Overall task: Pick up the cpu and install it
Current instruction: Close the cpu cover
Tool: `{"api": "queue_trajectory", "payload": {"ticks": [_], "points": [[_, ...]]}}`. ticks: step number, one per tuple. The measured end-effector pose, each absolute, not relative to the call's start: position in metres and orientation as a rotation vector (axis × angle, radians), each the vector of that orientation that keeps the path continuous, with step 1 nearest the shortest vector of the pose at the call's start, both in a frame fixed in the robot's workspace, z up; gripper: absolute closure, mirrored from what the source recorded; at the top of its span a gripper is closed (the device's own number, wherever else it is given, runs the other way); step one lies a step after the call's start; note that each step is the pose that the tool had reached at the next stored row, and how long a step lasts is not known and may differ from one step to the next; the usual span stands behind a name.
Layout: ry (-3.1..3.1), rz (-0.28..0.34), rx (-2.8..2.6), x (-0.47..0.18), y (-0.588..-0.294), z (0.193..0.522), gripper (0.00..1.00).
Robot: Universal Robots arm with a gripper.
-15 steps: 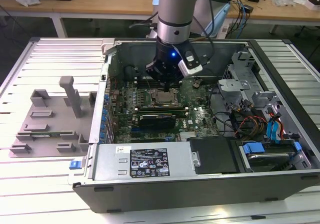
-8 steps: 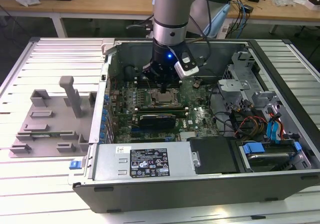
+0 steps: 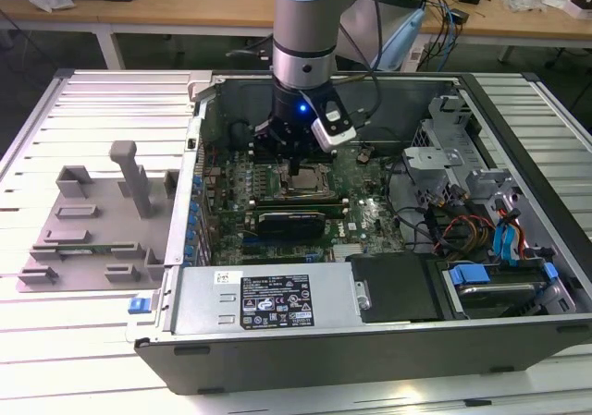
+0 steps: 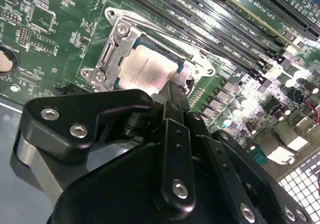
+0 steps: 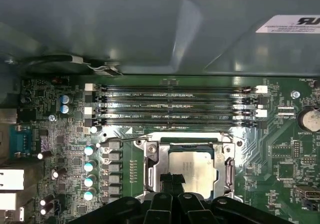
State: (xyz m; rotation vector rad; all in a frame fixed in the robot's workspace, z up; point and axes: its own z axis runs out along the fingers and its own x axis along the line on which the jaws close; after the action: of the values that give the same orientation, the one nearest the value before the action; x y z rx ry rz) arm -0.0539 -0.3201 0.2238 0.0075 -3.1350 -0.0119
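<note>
Now cpu (image 5: 196,168) flat in socket (image 5: 150,164) w/ gripper (image 5: 171,180) right at its edge.

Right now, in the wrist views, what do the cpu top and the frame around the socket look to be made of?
The cpu: top looks like pale, matte silvery metal; it takes a soft, even glare in both wrist views. The socket frame: seemingly bright stamped sheet metal, with sharper highlights along its bent edges and screw heads. Exact alloys cannot be told.
</note>
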Motion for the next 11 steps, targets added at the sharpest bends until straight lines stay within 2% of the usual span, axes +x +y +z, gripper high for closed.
{"api": "queue_trajectory", "payload": {"ticks": [11], "points": [[-3.135,-0.011,0.008,-0.0605,-0.3203,0.2155,0.89]]}}
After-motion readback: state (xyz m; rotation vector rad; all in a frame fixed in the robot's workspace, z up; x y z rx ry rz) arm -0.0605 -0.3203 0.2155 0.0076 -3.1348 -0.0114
